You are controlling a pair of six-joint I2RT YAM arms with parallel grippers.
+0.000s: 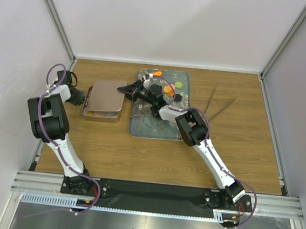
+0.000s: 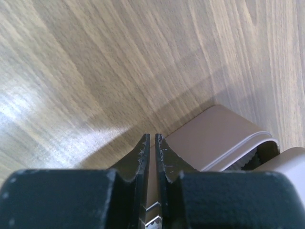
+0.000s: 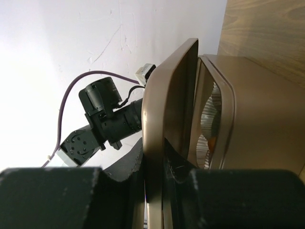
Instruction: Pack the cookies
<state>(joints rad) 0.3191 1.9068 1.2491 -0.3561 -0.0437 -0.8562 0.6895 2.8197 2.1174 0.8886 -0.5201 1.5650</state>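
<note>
A brown tin is sitting on the wooden table between the left gripper and the right gripper. Its lid is standing partly raised, with its edge between the right gripper's fingers. A floral tray is lying beneath the right gripper, just beside the tin.

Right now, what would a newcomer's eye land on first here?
The right gripper pinching the raised lid of the rose-gold rectangular metal tin, left of centre on the wooden table. Next, the small round orange, pink and green cookies lying on the floral-patterned tray beside it.
</note>
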